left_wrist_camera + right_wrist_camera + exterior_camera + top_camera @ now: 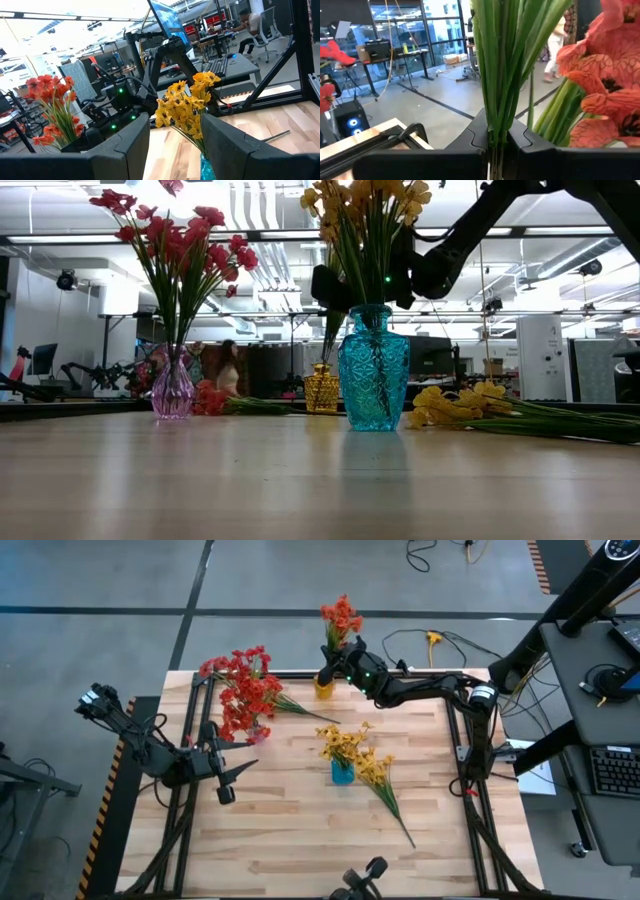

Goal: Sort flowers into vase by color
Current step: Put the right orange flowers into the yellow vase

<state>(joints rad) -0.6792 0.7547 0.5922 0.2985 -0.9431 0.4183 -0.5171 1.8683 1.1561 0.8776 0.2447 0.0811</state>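
Note:
My right gripper (330, 666) (495, 142) is at the table's far edge, above the amber vase (324, 689) (322, 389), shut on a bunch of orange-red flowers (341, 618). My left gripper (240, 778) (175, 137) hovers open over the table's left part and touches nothing. A pink vase (173, 390) holds red flowers (178, 240). The teal vase (342, 773) (373, 380) holds yellow flowers (365, 205). More red sprigs (245, 700) lie on the boards at the far left, and more yellow sprigs (378, 775) (470, 402) lie beside the teal vase. My right gripper pinches the orange-red bunch by its green stems (496, 100) between the two fingers, which lie across them. The stems stand upright, blooms (600, 75) above the fingers. Below the gripper the stems (330, 340) run down to the amber vase's mouth.
A black frame (200, 740) rims the table along its left, far and right sides. Bare boards (300, 840) lie toward the near edge. Cables and a desk with a keyboard (612, 770) stand beyond the right side. A person (232, 370) shows far off in the room.

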